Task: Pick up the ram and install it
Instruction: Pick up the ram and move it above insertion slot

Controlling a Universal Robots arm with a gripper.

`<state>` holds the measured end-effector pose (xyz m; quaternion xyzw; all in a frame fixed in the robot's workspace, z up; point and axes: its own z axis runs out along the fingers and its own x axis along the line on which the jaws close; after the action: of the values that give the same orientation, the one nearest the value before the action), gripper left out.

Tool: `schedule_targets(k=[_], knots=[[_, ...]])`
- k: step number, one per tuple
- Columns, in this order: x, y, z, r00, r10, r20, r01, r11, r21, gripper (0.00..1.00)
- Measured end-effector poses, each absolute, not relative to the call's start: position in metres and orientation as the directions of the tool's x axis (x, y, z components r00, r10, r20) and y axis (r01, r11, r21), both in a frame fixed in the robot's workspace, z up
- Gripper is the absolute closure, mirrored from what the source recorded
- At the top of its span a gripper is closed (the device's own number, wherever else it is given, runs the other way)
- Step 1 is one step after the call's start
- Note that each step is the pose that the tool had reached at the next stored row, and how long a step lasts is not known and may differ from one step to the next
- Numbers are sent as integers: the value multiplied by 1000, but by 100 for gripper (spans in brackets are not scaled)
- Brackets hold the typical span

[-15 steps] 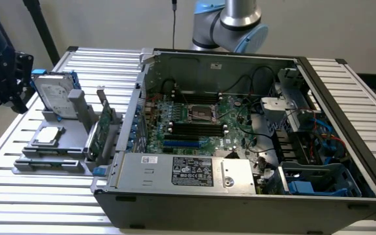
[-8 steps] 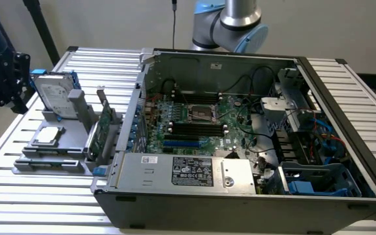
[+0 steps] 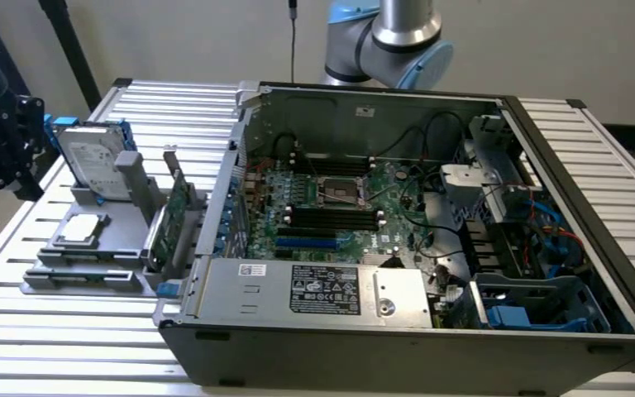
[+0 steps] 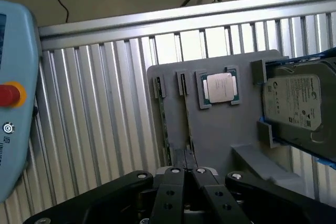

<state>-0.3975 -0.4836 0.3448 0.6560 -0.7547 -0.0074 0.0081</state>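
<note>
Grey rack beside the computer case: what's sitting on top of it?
A hard drive standing on edge, a square chip lying flat, and a green card standing upright. The card hides whatever stands behind it, toward the case.

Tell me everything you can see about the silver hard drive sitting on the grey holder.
The hard drive is a silver metal box with a white printed label on its broad face, the text too small to read. Blue rails run along its edges. It stands on edge, slightly tilted, at one end of the grey holder on the slatted table, at the exterior view's left, outside the open computer case. A grey post of the holder stands against it.
</note>
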Motion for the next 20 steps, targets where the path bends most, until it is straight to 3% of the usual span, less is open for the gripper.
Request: schedule_targets(k=[12, 17, 18, 20], knots=[[-399, -494, 338, -34, -999, 2, -999, 34, 22, 89], [-404, -494, 337, -3, -1000, 2, -1000, 3, 22, 76], [-405, -494, 336, 4, -1000, 2, -1000, -4, 22, 64], [-406, -494, 333, 13, -1000, 2, -1000, -13, 22, 64]])
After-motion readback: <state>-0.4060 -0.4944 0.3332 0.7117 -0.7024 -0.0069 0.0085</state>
